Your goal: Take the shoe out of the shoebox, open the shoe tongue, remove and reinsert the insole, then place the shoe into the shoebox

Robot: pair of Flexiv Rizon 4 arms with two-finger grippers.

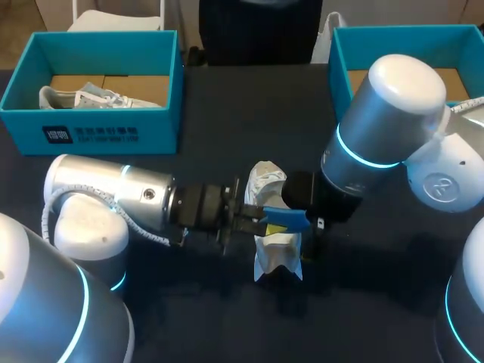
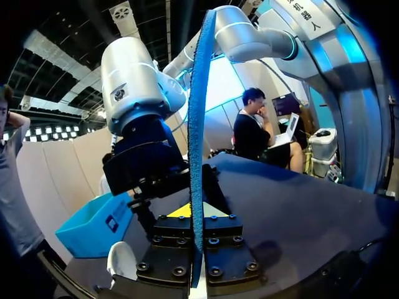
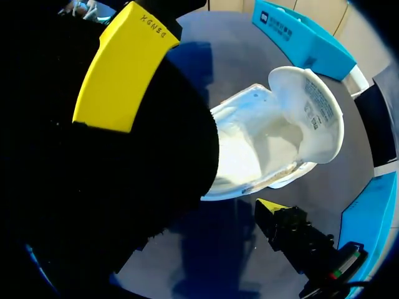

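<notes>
A white shoe (image 1: 274, 249) lies on the dark table (image 1: 227, 121) at the middle, its tongue (image 3: 312, 106) folded back and the inside (image 3: 249, 149) showing. My left gripper (image 1: 253, 217) comes in from the left and is shut on a blue insole (image 1: 286, 218), held just above the shoe. In the left wrist view the insole (image 2: 199, 124) stands edge-on between the fingers. My right gripper (image 1: 304, 198) hangs open over the shoe's right side; one yellow fingertip (image 3: 124, 68) shows beside the shoe's opening. The left gripper (image 3: 269, 206) sits on the shoe's other side.
A blue shoebox (image 1: 91, 132) at the back left holds another white shoe (image 1: 94, 97). A second blue shoebox (image 1: 340, 60) stands at the back right, partly behind my right arm (image 1: 386, 121). Bare table lies between the boxes and in front of the shoe.
</notes>
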